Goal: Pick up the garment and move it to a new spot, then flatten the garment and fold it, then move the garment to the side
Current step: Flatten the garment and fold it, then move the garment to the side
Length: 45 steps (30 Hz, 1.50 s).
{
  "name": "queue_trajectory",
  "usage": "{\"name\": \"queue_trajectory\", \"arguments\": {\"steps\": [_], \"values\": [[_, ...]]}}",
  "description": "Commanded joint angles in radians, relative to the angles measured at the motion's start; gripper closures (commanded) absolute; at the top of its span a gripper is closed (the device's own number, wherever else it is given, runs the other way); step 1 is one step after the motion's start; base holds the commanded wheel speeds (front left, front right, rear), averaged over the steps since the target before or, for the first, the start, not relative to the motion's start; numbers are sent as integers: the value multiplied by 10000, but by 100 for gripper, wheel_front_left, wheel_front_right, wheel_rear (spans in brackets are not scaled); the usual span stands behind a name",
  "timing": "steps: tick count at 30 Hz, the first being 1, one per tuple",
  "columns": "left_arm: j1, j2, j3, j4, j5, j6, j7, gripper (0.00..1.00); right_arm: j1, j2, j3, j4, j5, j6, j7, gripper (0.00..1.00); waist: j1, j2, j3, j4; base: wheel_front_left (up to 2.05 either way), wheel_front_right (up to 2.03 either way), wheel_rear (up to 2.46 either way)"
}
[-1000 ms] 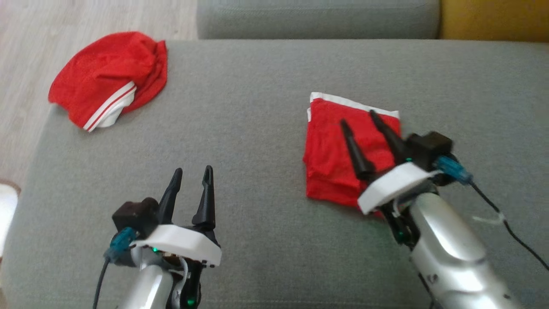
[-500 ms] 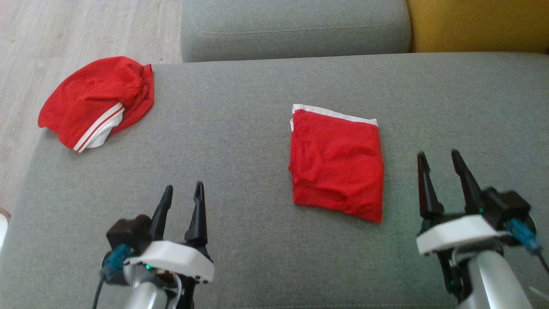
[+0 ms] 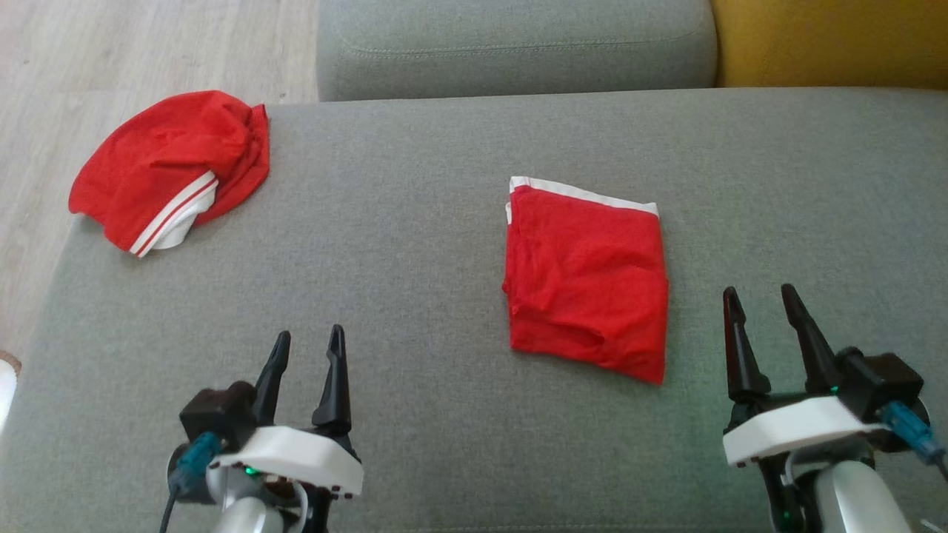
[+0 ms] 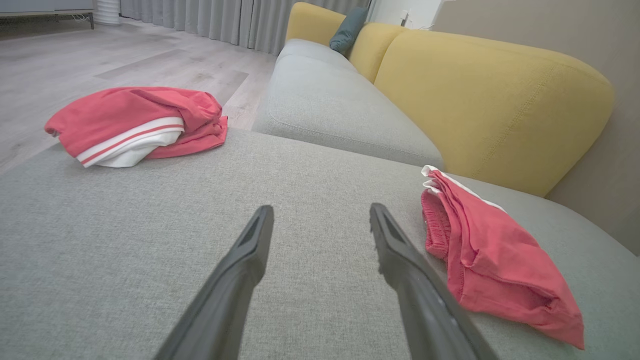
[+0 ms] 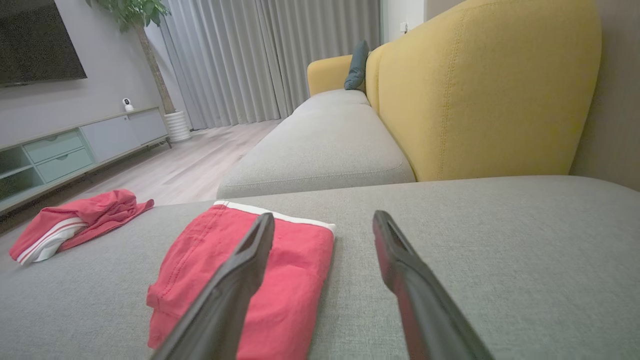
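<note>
**sofa_watcher:** So where's the task's thing? The folded red cloth garment with a white band along its far edge (image 3: 585, 285) lies flat on the grey woven-fabric sofa cushion (image 3: 415, 244), a bit right of the middle in the head view. It's a neat rectangle, a little rumpled at the near left corner.

**gripnerd:** And neither arm holds it. The left gripper (image 3: 309, 333) hangs over bare cushion at the lower left, its two dark fingers spread with nothing between them, well apart from the garment. The right gripper (image 3: 760, 291) sits at the lower right, jaws just as wide and empty, near the garment's near right corner but not touching it.

**sofa_watcher:** The right wrist view has one finger crossing in front of the red cloth, though.

**gripnerd:** That's just overlap; the head view shows a gap there.

**sofa_watcher:** There's also a crumpled red garment with white stripes (image 3: 167, 166) bunched on the cushion's far left corner, beside the pale wooden floor (image 3: 148, 44). A yellow upholstered backrest (image 3: 829, 41) stands at the far right.
</note>
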Motion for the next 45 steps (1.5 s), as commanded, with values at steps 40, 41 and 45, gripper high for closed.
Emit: {"name": "queue_trajectory", "arguments": {"steps": [40,41,45], "values": [[-1121,-314,187,-298,418,-351,-124,0,-3598,-1141,109,902,874,65,5996,0,0,0,1959,626,0,0,0],[-1159,-320,177,-286,420,-356,-124,0,-3687,-1258,234,1031,1014,65,6210,0,0,0,2008,679,0,0,0],[-1235,-333,188,-253,431,-369,-124,0,-3891,-1487,540,1404,1582,65,6764,0,0,0,2113,811,0,0,0]]}}
